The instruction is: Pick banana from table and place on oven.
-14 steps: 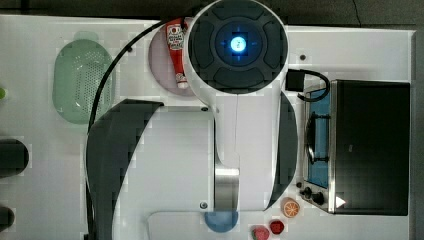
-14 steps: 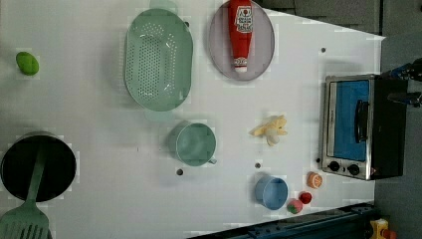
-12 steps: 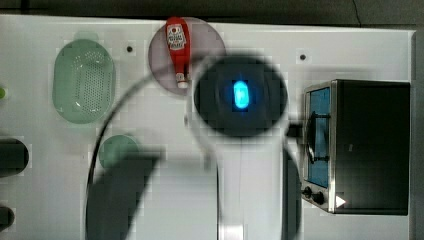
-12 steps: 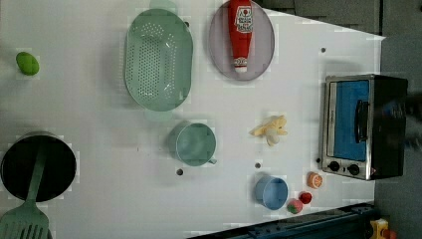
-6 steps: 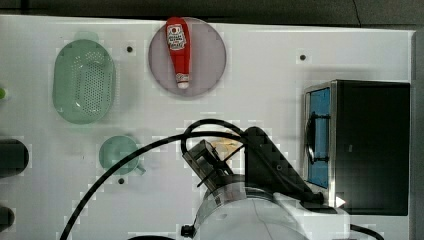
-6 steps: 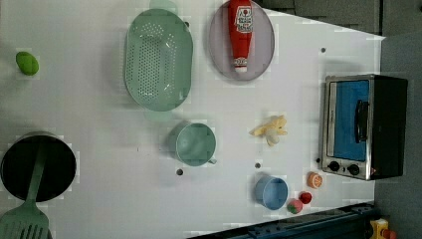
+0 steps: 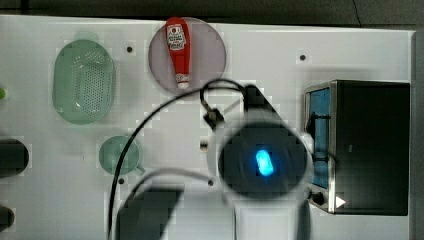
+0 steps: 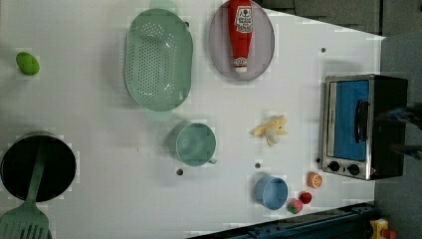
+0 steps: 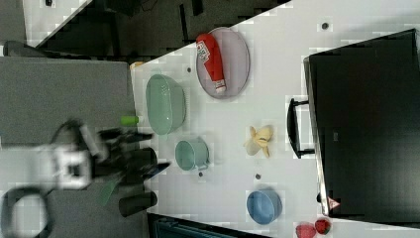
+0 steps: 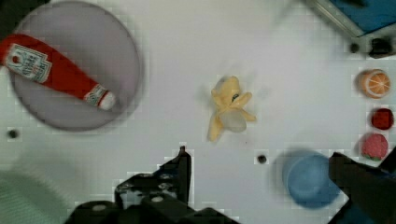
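The banana (image 10: 229, 109), peeled and pale yellow, lies on the white table (image 8: 99, 164) between the grey plate and the oven. It also shows in the left view as banana (image 8: 270, 131) and in the right view as banana (image 9: 259, 140). The oven (image 8: 366, 124) stands shut, with its black top (image 9: 366, 124) bare. My gripper (image 10: 268, 172) hangs high above the table, open, with nothing between its fingers (image 10: 180, 163). The banana lies ahead of it, apart from both fingers. In the top view my arm (image 7: 262, 162) covers the banana's spot beside the oven (image 7: 370, 145).
A ketchup bottle (image 8: 241, 32) lies on a grey plate (image 8: 263, 50). A green colander (image 8: 158, 59), a green cup (image 8: 195, 144) and a blue bowl (image 8: 271, 192) stand near. An orange slice (image 8: 314, 179) and strawberries (image 8: 300, 201) sit by the oven's knobs. A black pot (image 8: 37, 164) is far off.
In the top view my arm has swung up from the bottom edge to the middle of the table beside the oven. The banana and the other things have not moved.
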Controlling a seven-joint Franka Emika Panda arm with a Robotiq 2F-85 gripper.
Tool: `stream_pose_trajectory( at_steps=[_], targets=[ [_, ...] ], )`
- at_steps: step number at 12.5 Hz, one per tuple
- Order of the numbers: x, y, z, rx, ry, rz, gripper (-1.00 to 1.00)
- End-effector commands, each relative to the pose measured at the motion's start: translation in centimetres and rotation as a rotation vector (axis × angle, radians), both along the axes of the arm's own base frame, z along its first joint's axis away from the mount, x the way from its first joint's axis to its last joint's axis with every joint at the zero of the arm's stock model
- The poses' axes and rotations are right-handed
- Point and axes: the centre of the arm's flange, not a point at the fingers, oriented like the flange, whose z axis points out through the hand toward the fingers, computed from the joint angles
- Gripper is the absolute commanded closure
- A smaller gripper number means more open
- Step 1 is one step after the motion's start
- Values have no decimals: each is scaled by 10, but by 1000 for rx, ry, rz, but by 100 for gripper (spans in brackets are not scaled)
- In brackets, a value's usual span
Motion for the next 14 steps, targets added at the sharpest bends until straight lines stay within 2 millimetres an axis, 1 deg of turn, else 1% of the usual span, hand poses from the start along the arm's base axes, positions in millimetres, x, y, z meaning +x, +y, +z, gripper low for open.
stream_pose_trajectory(
  at_steps=[1, 4, 8, 10, 12, 14],
  targets=[
    [7, 0, -82, 10, 96, -17, -100],
    [12, -1, -148, 10, 84, -18, -100],
    [9, 1, -232, 10, 70, -14, -100],
    [9, 3, -267, 10, 57, -10, -100],
    [11, 9, -296, 13, 54, -1, -100],
    [8, 16, -324, 19, 81, 4, -100]
  ],
)
